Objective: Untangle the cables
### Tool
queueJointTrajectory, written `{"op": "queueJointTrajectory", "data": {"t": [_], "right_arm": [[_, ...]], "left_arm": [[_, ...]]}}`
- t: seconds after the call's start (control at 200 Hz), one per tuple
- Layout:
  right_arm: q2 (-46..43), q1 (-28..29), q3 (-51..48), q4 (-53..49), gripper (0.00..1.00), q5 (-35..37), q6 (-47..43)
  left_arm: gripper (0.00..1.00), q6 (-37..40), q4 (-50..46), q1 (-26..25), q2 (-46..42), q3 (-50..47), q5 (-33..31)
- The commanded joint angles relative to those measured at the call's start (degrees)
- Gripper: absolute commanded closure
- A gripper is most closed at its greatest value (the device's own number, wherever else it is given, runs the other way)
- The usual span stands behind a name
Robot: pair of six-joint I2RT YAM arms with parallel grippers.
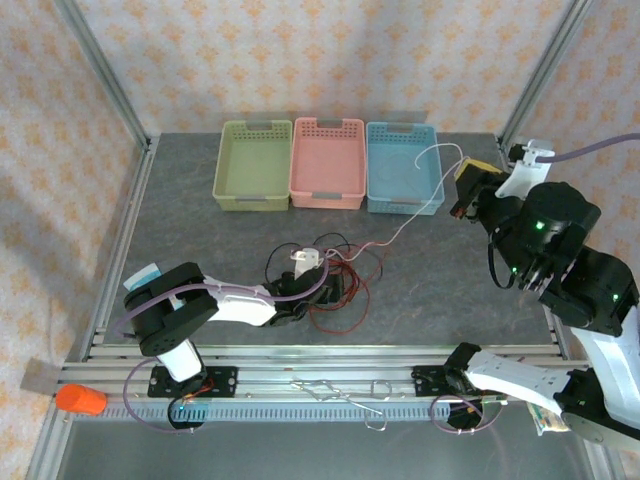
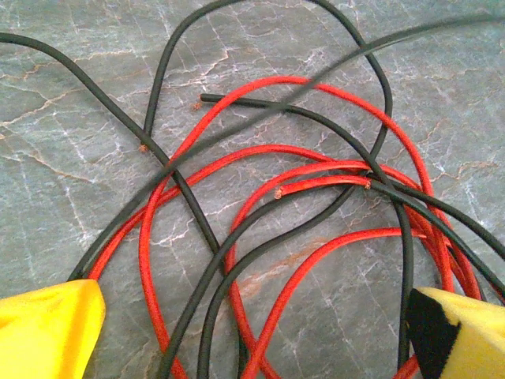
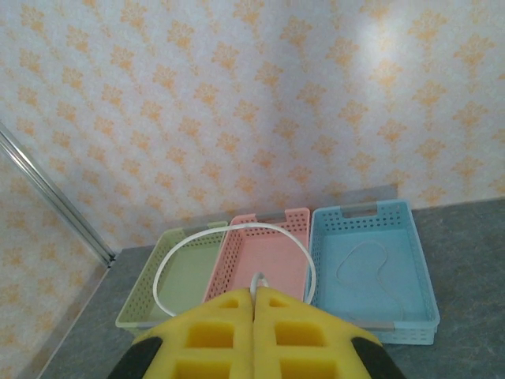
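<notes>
My left tool (image 2: 256, 320) stands wide open, low over the tangle of red and black cables (image 2: 323, 183) on the near middle of the desk (image 1: 200, 240), one pad on each side of the loops and gripping none. My right tool (image 3: 254, 300), raised at the far right by the blue basket (image 1: 404, 128), is pinched shut on the white cable (image 3: 252, 226), which loops out from between its tips.

- A robot lab cell: aluminium frame posts (image 1: 105, 72) stand at the corners of the grey table (image 1: 200, 240).
- Patterned wall panels (image 1: 330, 60) close it in behind the table.
- A left arm (image 1: 185, 315) and a right arm (image 1: 560, 250) are bolted to a metal rail (image 1: 330, 362) at the table's near edge.
</notes>
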Motion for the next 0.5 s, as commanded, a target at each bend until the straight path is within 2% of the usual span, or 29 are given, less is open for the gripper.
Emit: {"op": "queueJointTrajectory", "data": {"t": [0.0, 0.496], "right_arm": [[0.58, 0.29, 3.63, 1.70, 1.00, 2.86, -3.04], [6.21, 0.29, 13.15, 3.64, 1.00, 7.09, -10.10]], "left_arm": [[0.01, -3.00, -4.89, 0.26, 2.47, -3.00, -0.48], [0.01, -4.19, -4.15, 0.18, 2.83, -4.29, -1.06]]}}
